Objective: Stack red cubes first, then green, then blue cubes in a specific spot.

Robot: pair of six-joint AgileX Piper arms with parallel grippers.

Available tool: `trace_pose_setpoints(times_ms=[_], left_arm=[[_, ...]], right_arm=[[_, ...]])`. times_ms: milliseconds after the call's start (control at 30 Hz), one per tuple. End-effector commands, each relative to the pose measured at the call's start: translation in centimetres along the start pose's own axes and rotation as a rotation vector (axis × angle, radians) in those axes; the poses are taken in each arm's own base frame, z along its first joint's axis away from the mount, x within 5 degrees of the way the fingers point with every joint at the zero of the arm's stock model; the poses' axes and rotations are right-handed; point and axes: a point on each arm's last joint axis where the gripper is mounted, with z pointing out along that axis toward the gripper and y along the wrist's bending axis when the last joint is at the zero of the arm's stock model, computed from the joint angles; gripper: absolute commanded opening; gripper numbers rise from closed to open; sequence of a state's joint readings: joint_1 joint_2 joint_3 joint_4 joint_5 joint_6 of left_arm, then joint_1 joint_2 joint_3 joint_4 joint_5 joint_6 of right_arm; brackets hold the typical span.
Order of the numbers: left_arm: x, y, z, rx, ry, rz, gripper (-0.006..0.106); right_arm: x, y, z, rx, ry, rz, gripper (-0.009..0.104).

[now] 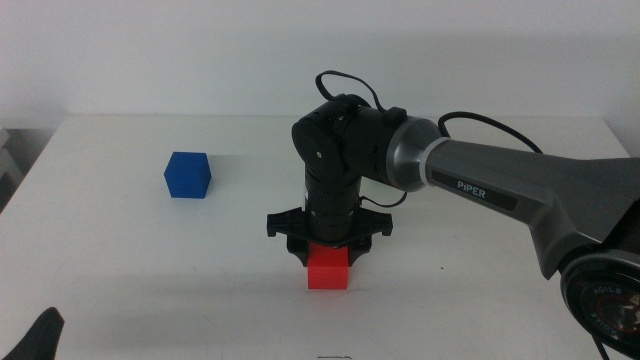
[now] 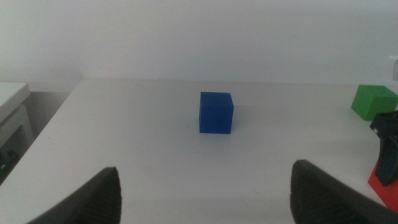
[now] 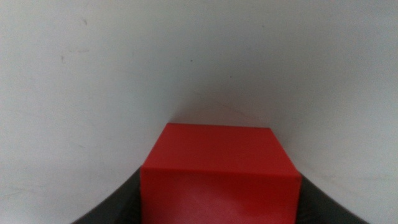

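From the middle we see the right gripper (image 1: 328,252) pinching the red cube (image 1: 327,270) on the table (image 1: 120,260), blue cube (image 1: 188,174) well off to its left, nothing stacked yet. Left wrist: our left gripper (image 2: 205,193) waits spread, green cube (image 2: 374,101) behind red. Right wrist: jaws hug red.

open table around blue cube (image 1: 188,174), right arm (image 1: 420,160) mid-table

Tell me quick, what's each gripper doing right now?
Left gripper: open, holding nothing, waiting at the table's near edge facing the blue cube.
Right gripper: closed on the red cube, down at the table.
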State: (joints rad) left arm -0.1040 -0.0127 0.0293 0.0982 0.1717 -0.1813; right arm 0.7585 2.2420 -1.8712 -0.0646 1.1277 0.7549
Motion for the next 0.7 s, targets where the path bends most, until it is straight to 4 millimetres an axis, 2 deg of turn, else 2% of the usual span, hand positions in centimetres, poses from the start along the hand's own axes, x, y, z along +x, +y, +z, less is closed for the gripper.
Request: trace_pose_setpoints(times_ms=[0, 133, 233, 300, 433, 533, 667], left_arm=[[-0.8, -0.1, -0.2, 0.014, -0.094, -0.007, 0.092], [-0.8, -0.1, -0.2, 0.014, -0.094, -0.007, 0.092], [-0.8, -0.1, -0.2, 0.014, -0.094, -0.007, 0.092], [-0.8, -0.1, -0.2, 0.014, -0.094, -0.007, 0.092], [-0.8, -0.1, -0.2, 0.014, -0.094, -0.007, 0.092], [-0.8, -0.1, -0.2, 0.014, -0.094, -0.007, 0.092], [-0.8, -0.1, -0.2, 0.014, -0.094, -0.007, 0.092]], right_arm=[[-0.8, 0.0, -3.5, -0.059, -0.092, 0.016, 0.031], [-0.8, 0.0, -3.5, -0.059, -0.093, 0.012, 0.059], [-0.8, 0.0, -3.9, -0.057, -0.092, 0.01, 0.075], [-0.6, -0.2, -5.0, -0.058, -0.097, 0.0, 0.081], [-0.2, -1.1, -9.7, -0.05, -0.174, -0.096, 0.086], [-0.7, -2.7, -13.3, -0.046, -0.28, -0.098, 0.086], [-3.0, -5.3, -14.4, -0.02, -0.375, -0.093, 0.084]])
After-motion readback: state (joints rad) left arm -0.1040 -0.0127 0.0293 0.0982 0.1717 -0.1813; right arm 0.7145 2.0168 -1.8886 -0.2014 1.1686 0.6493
